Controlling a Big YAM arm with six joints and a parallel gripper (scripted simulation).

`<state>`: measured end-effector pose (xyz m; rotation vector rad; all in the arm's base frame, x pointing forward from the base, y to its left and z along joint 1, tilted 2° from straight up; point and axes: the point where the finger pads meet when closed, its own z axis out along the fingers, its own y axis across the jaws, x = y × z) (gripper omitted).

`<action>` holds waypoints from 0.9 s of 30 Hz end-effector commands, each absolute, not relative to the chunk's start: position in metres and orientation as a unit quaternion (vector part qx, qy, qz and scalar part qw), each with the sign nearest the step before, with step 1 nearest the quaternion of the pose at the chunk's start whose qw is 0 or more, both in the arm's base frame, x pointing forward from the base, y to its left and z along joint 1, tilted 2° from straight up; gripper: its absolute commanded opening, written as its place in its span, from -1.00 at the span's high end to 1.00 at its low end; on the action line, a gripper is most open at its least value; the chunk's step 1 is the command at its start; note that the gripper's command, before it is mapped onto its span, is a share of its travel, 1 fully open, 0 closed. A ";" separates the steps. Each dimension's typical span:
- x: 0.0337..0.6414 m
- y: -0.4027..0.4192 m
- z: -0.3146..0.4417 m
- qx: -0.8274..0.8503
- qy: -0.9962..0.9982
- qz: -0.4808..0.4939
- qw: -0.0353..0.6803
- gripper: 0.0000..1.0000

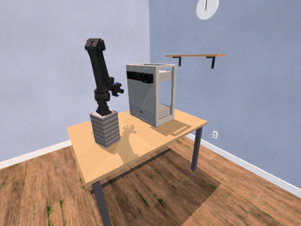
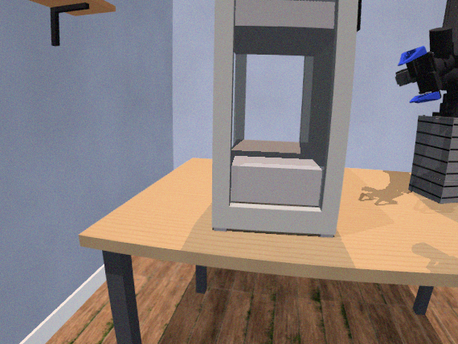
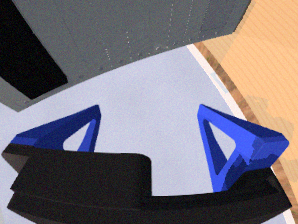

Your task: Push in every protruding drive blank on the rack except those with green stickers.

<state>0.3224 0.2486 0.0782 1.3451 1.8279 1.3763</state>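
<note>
One open hand (image 1: 119,90) faces rack (image 1: 143,99); nothing between.

Rack (image 1: 143,100): grey sheet metal by the look, matt, smooth, with rows of small rivet dots on the front panel. Dark strip (image 1: 140,76) near its top: black, matt. Bench (image 1: 137,142): pale wood, fine straight grain, satin. Arm (image 1: 99,68): black, matt, plastic-like. End effector (image 3: 149,137) fingers: blue plastic, smooth. Pedestal (image 1: 105,129): grey, ribbed. Floor (image 1: 211,200): dark planks, worn.
</note>
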 end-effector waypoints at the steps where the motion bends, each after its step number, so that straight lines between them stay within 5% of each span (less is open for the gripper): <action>1: 0.316 0.215 0.102 0.489 0.658 0.499 0.282 -1.00; 27: 0.283 0.068 0.202 0.503 0.538 0.483 0.473 -1.00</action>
